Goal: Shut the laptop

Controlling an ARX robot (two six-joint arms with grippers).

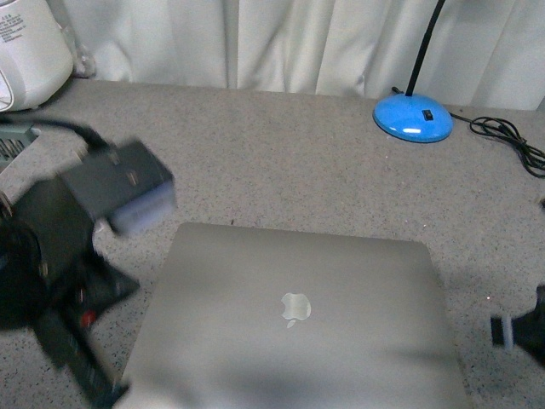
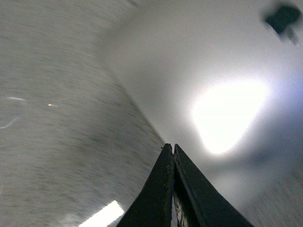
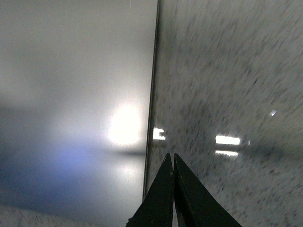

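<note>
The grey-silver laptop point(image 1: 294, 319) lies on the speckled table with its lid down flat and the pale apple logo point(image 1: 295, 308) facing up. My left arm is at the laptop's left side, blurred; its gripper is hidden in the front view. In the left wrist view the left gripper point(image 2: 170, 146) is shut and empty, over the edge where the lid point(image 2: 213, 94) meets the table. My right gripper point(image 3: 170, 156) is shut and empty beside the laptop's right edge point(image 3: 152, 94); only a bit of that arm point(image 1: 521, 334) shows in the front view.
A blue lamp base point(image 1: 414, 117) with a black stem stands at the back right, with a black cable point(image 1: 511, 141) beside it. A white appliance point(image 1: 25, 47) stands at the back left. White curtains hang behind the table point(image 1: 281, 153).
</note>
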